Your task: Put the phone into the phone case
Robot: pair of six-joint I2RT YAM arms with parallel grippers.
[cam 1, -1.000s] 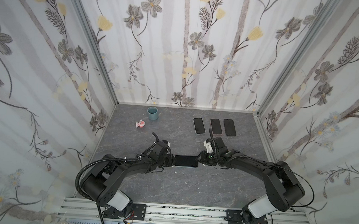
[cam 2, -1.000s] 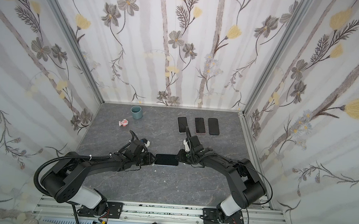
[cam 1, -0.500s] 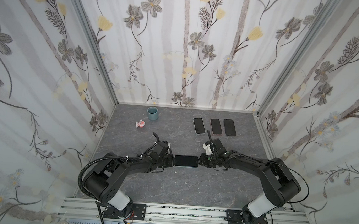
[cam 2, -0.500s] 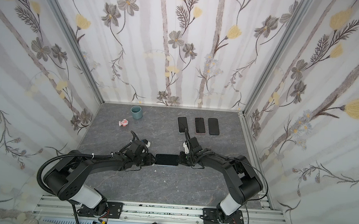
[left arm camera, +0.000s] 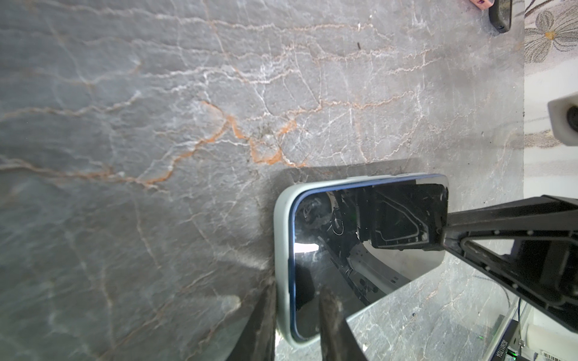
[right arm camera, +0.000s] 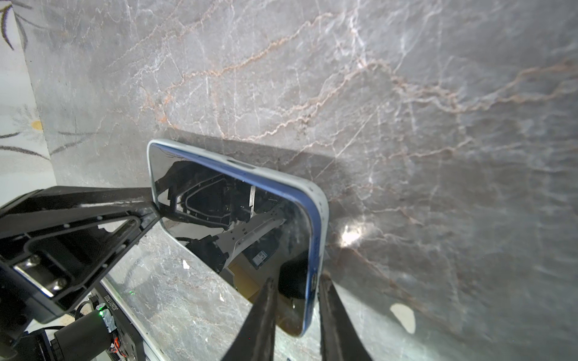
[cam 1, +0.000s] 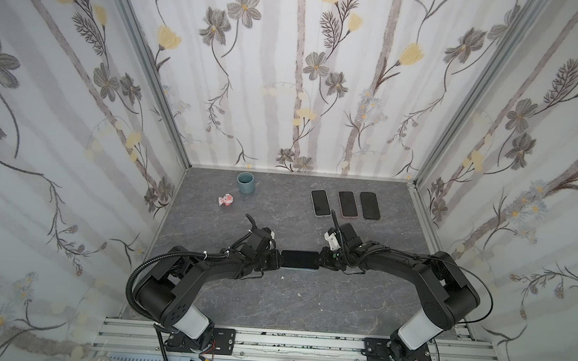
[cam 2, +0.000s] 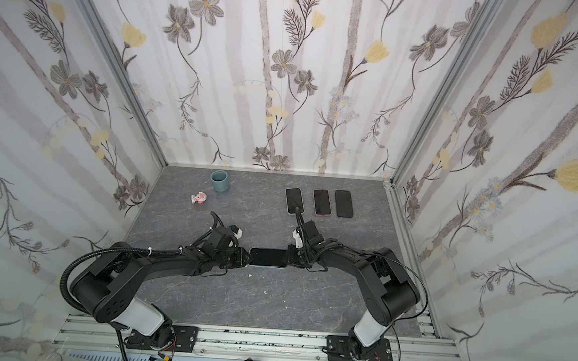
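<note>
The right jaws had just narrowed onto one short end of the phone (cam 1: 300,259), lying mid-bench (cam 1: 272,298) in its pale phone case (left arm camera: 281,250); the left jaws stayed pinched on the opposite end; seating looked nearly done.

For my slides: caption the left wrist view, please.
Left gripper and right gripper pinch opposite ends of a blue-edged phone lying in its pale case on a marble table.
</note>
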